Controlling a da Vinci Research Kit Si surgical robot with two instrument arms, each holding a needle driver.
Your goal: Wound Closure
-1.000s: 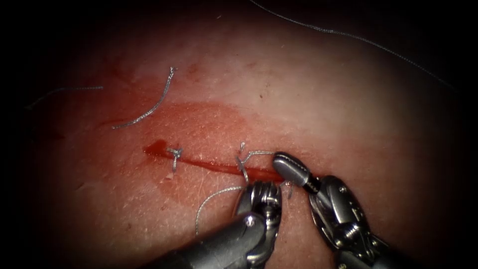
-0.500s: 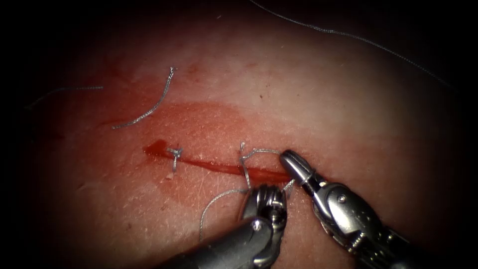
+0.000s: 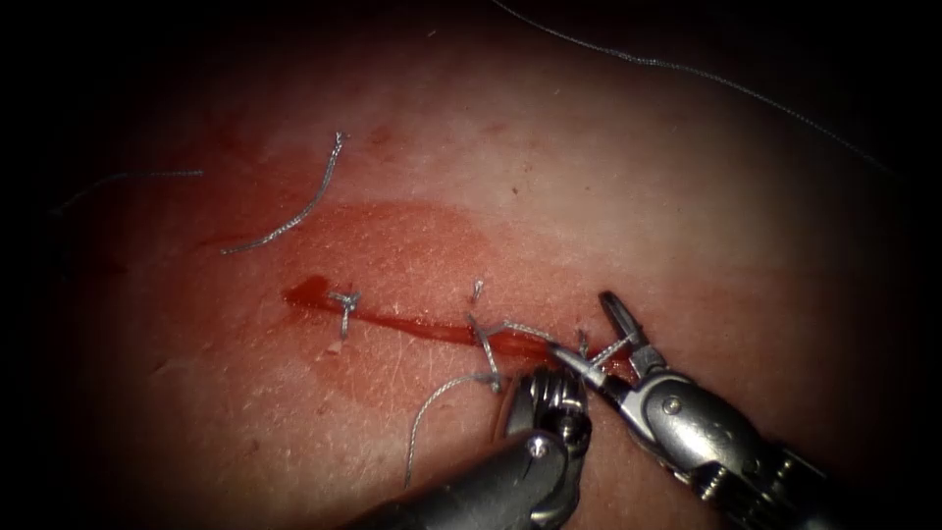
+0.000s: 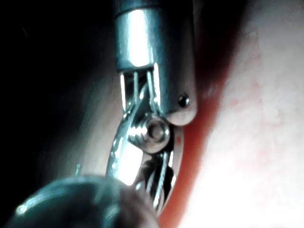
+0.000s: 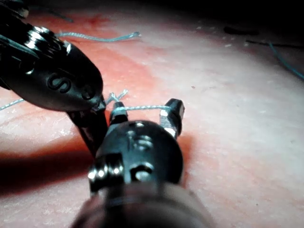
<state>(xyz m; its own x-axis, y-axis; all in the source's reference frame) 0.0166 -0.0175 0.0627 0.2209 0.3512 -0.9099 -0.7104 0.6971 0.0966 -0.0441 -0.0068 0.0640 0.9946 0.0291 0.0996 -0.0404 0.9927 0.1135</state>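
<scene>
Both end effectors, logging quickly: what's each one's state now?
Left end effector: cannot be told.
Right end effector: open, thread lying between its jaws, nothing gripped.

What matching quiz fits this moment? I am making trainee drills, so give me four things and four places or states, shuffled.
Things:
1. right claw
2. cut thread end
3. red fluid
4. knot

Places or states:
a. runs along the cut
b. open, astride the thread
c. lies loose on the tissue, above and left of the cut
d. tied across the cut near its left end

Pairs: 1-b, 2-c, 3-a, 4-d
</scene>
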